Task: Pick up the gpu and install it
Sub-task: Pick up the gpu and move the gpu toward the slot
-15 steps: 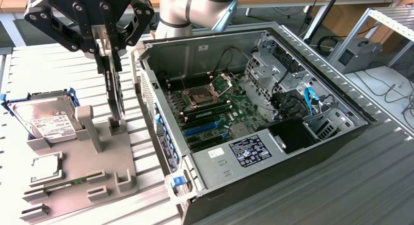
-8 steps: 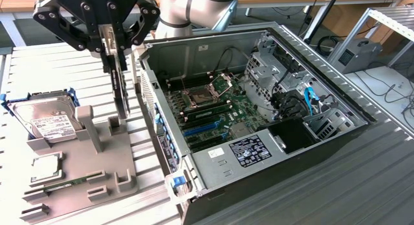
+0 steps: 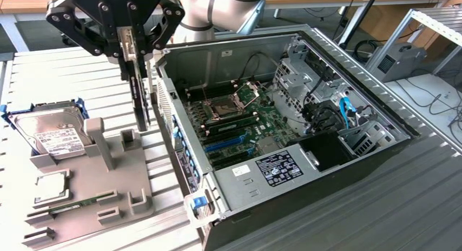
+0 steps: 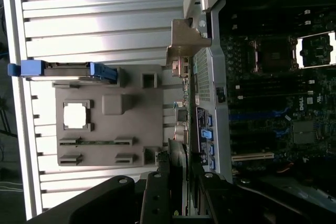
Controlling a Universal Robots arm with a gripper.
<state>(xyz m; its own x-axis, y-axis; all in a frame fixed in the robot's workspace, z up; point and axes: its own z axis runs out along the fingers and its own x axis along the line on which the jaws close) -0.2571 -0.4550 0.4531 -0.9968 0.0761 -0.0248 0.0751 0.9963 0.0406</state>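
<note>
The gpu point(image 3: 137, 94) hangs upright and edge-on, a thin dark card with a silver bracket edge. My gripper point(image 3: 133, 52) is shut on its upper edge. The card's lower end hovers just above the grey holder tray point(image 3: 94, 170), beside a slotted post and close to the open computer case's outer wall point(image 3: 167, 107). In the wrist view the gpu point(image 4: 179, 156) runs between my fingers point(image 4: 157, 192), with my gripper point(image 4: 181, 184) over the gap between tray and case. The motherboard's blue slots point(image 3: 225, 144) lie inside the case, to the exterior view's right of the card.
On the grey tray stand a silver hard drive point(image 3: 52, 134) in a blue bracket, a square processor point(image 3: 51, 186) and a narrow memory stick point(image 3: 72, 203). The open case point(image 3: 375, 153) holds cables, drive cages and a power supply point(image 3: 278, 167). A ribbed white table point(image 3: 65, 78) lies beneath.
</note>
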